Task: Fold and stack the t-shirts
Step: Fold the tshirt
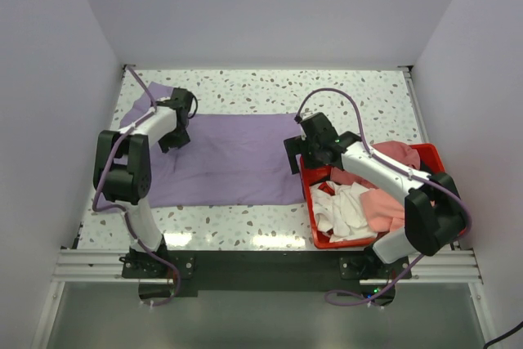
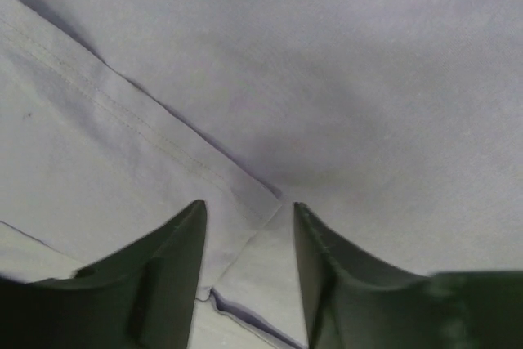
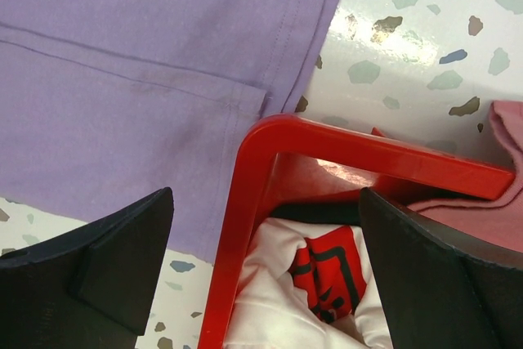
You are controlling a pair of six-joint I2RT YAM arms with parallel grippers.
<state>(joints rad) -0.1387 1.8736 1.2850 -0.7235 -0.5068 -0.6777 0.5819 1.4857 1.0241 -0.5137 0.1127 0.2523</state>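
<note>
folding step: left gripper [image 2: 249, 212], spread, over the purple fabric t-shirt [image 2: 343, 79]; right gripper [image 3: 265, 195], spread, over the red plastic bin [image 3: 343, 149]; next we pinch shirt edges.

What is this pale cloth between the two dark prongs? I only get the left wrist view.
Observer: It is a purple t-shirt, partly folded on a speckled table. The prongs are the left gripper, open over the shirt's left part.
Operator: Is that the only clothing there?
Observer: No. A red bin at the right holds more: white clothes and pink clothes, all crumpled.
Operator: Where is the other arm?
Observer: The right gripper is open too, over the bin's corner beside the shirt's right edge.
</note>
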